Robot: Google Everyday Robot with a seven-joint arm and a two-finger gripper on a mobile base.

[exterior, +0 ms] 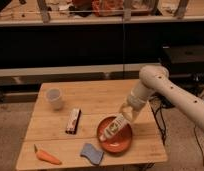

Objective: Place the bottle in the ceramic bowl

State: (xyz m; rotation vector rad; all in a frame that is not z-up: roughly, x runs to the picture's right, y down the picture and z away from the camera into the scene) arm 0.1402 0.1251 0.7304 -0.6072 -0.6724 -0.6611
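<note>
Camera view: gripper (127, 113) sits lower right of centre, at the end of the white arm (167, 89) reaching in from the right edge, jaws clamped on the upper end of the bottle (113, 128). Bottle tilted, cap end down-left, over the ceramic bowl (121, 145) at the tabletop's (95, 100) front right; contact between cap and bowl cannot be told. Left of the bowl: blue sponge (91, 152), carrot (47, 157), dark bar (73, 121), whitish cup (55, 98) upper left.

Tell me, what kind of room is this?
Probably a lab or workshop: a cluttered shelf behind, cables on the floor, and a wooden table set with odd items. The hand holds a bottle over the bowl.
</note>
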